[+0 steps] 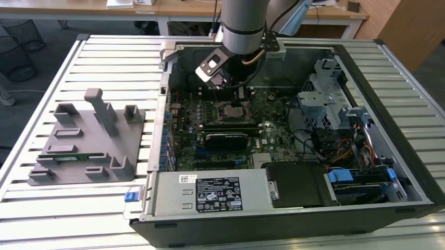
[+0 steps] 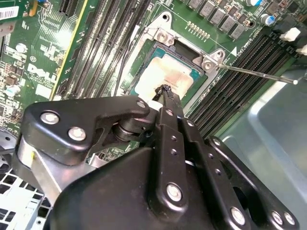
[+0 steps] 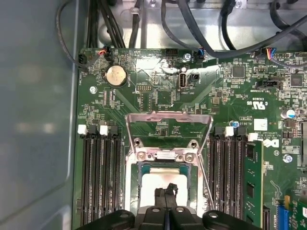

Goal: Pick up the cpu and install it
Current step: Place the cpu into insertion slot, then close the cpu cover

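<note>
Where end effector (image 3: 166, 190) tips meet, cpu (image 3: 151, 188) square, pale silver, green-rimmed.

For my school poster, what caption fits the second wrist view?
Shut gripper poised over the cpu lying in its open socket.

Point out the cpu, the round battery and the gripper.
cpu (image 2: 160, 72): second wrist view, middle of its metal top.
round battery (image 3: 115, 75): first wrist view, its centre.
gripper (image 3: 166, 191): first wrist view, between its fingertips.

Open computer case (image 1: 278, 229) on slatted table (image 1: 76, 219), grey fixture (image 1: 83, 156) beside it, coin battery (image 3: 115, 75) on motherboard (image 3: 158, 96).
</note>
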Available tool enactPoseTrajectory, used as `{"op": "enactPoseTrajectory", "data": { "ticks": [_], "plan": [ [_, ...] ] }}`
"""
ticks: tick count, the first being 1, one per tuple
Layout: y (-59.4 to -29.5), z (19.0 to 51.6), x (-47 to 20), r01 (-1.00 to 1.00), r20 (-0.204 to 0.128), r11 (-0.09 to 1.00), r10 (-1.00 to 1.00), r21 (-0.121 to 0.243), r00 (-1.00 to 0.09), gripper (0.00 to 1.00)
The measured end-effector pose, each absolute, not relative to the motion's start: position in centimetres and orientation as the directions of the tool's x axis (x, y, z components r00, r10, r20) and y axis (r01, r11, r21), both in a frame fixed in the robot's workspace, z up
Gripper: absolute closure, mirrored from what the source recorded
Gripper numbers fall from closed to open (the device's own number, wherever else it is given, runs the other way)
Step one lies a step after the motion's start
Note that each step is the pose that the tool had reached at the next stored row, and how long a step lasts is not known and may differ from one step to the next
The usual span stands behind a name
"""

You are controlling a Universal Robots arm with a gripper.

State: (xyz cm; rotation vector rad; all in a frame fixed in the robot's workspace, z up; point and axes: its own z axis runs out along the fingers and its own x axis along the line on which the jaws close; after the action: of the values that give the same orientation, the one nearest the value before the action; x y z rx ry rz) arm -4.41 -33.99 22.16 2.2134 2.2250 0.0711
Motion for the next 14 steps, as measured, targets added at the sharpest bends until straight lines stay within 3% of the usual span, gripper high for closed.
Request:
{"op": "enactPoseTrajectory", "data": {
  "ticks": [14],
  "plan": [
    [-34.0,23.4,-4.4,0.999,0.028,0.005,1.0,0.034,-0.006,0.89]
  ]
}}
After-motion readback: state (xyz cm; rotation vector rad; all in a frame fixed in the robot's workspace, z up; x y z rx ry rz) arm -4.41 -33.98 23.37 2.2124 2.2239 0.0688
